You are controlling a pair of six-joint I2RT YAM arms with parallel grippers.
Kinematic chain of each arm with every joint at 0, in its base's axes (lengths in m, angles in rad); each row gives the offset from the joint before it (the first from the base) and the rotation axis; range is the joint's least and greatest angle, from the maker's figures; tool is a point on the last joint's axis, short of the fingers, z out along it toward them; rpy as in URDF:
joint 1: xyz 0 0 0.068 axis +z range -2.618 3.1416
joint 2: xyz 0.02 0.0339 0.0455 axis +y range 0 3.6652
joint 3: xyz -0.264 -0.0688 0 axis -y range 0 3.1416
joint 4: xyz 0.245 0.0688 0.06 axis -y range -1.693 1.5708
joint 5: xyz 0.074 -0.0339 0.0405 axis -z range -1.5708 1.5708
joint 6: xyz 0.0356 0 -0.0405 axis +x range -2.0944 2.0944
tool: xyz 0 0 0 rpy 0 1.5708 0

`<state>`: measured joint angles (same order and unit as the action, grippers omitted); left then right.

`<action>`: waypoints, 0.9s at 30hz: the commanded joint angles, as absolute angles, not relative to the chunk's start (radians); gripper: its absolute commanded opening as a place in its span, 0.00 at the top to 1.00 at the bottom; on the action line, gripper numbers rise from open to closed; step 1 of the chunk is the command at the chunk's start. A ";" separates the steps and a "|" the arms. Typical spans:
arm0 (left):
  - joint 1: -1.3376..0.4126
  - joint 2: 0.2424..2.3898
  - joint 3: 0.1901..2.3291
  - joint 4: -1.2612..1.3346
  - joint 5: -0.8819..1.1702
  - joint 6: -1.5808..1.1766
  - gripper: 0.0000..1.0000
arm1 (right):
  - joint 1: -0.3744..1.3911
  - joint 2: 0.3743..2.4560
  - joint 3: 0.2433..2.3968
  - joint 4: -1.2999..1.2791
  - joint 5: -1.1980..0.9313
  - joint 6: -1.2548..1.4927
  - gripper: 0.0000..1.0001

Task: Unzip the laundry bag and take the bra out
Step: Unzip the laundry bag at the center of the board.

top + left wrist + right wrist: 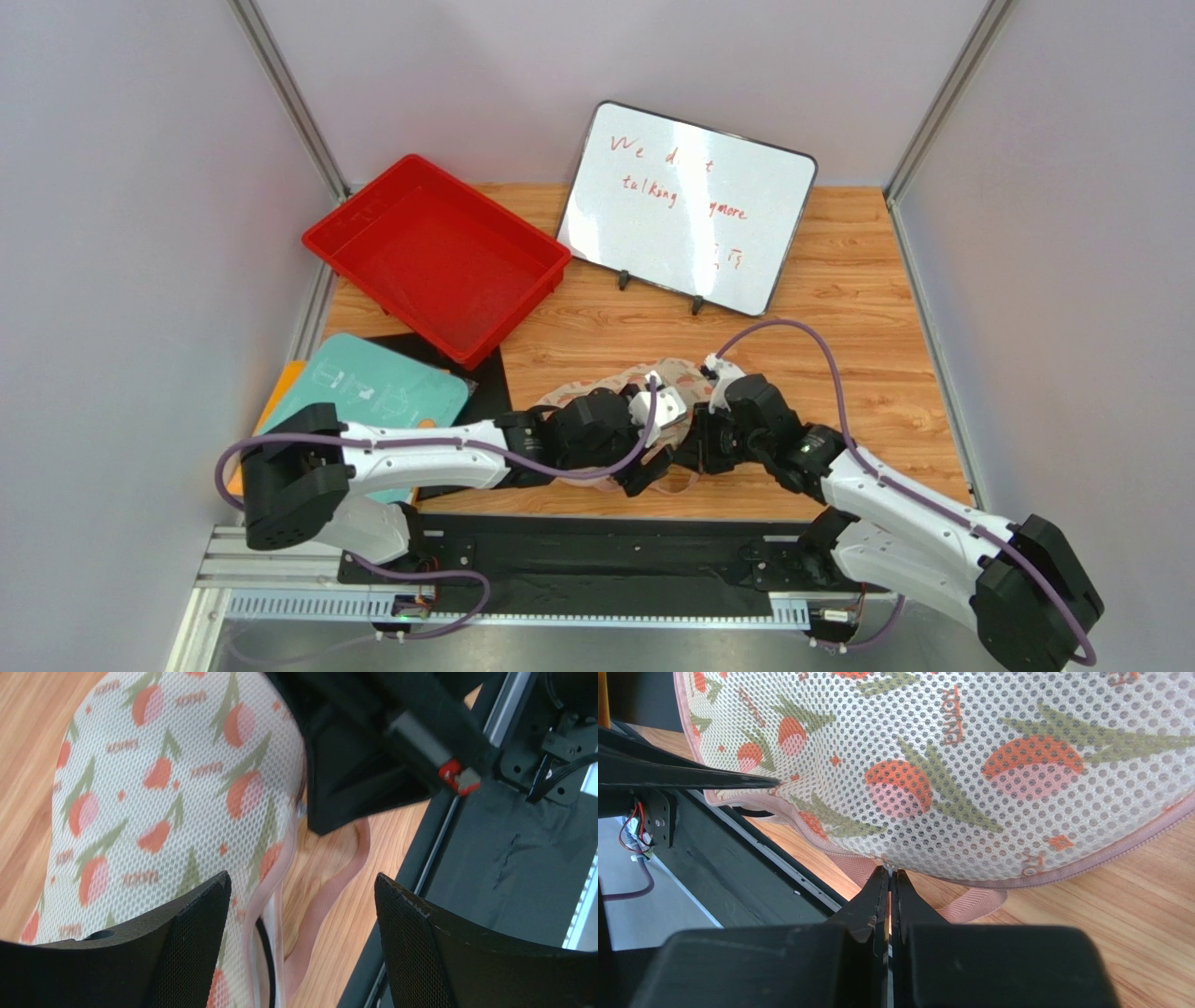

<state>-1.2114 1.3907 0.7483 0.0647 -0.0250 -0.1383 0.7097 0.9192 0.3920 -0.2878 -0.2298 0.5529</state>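
Laundry bag [624, 381] flat on desk [842, 308], mid-near edge, between both arms. Left end effector [302, 882] spread wide over bag's pink edging. Right end effector [889, 882] pressed closed at zipper edge; whether it pinches anything unclear. Zipper apparently barely opened, only bra's black edge seen: nearly all left.

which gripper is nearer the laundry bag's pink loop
Right. The right gripper is shut, tips at the pink loop; the left gripper hangs open, farther back.
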 commanded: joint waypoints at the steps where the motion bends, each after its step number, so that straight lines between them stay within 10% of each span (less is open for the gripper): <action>1: -1.224 1.469 0.810 0.132 0.017 -0.101 0.20 | 0.707 0.900 0.407 -0.241 -0.256 0.558 1.00; 17: -1.226 1.640 0.842 0.140 -0.109 -0.083 0.32 | 0.707 0.845 0.405 -0.270 -0.278 0.555 1.00; 27: -1.224 1.643 0.808 0.158 -0.178 -0.113 0.95 | 0.707 0.822 0.405 -0.307 -0.262 0.549 1.00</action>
<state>-1.2243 1.6390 0.8139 0.1528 -0.1295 -0.1047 0.7036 0.8467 0.3901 -0.3248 -0.2520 0.5591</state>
